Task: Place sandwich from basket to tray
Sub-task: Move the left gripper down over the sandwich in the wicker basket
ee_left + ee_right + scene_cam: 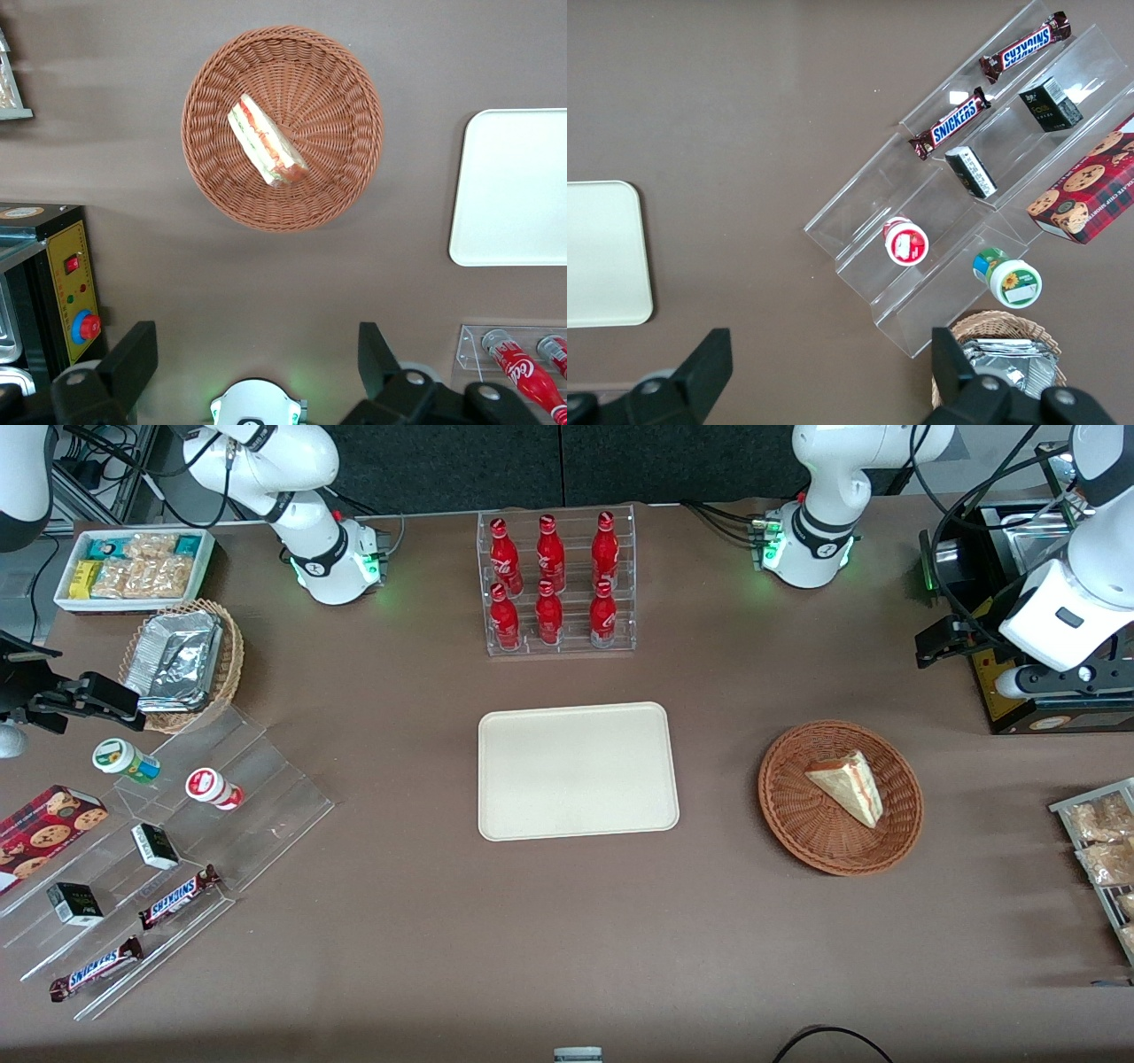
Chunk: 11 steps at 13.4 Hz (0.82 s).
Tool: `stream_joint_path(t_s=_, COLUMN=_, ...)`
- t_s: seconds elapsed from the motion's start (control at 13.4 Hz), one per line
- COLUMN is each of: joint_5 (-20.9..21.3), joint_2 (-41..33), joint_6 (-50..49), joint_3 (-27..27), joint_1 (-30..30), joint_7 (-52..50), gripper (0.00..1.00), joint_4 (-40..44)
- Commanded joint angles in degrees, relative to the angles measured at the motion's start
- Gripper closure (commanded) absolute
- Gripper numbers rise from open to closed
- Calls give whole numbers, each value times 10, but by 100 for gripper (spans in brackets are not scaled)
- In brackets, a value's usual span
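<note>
A brown surface (496,957) carries the whole set-up, with a dark backdrop farther from the front camera and the arms' bases standing along that edge. The reddish-brown wicker basket (802,819) sits toward the working arm's end of the surface, and the sandwich (849,786) lies in it on its side, a pale wedge with its red and green filling edge showing clearly in the wrist view (266,142). The cream tray (578,771) lies well apart from the basket, near the middle of the surface, and nothing rests on it. A clear rack of red bottles (556,584) stands farther from the front camera than the tray. The tool (257,363) hangs high above the surface at the working arm's end, not over the basket but off to one side of it, with its two fingers (133,359) spread wide and nothing between them. By my judgement the task has not really begun: the sandwich is untouched in the basket, no grasp is made, and the tray waits bare. What is left is everything that matters, namely bringing the tool down over the wedge, closing on it, lifting it clear of the basket rim, carrying it across to the tray and setting it down there.
</note>
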Motion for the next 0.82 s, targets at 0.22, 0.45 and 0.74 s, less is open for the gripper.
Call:
stream_joint_path(t_s=0.22, joint_5=3, joint_2=5, joint_6=44, joint_3=3, joint_1=-8, joint_7=5, gripper=0, joint_4=-38)
stream_joint_path(t_s=0.45, joint_5=-2, joint_2=9, joint_6=124, joint_3=2, joint_1=-8, joint_7=-105, gripper=0, joint_4=-101)
stream_joint_path(t_s=0.74, joint_5=1, joint_2=27, joint_6=246, joint_3=3, joint_1=-5, joint_7=-131, gripper=0, joint_4=-175)
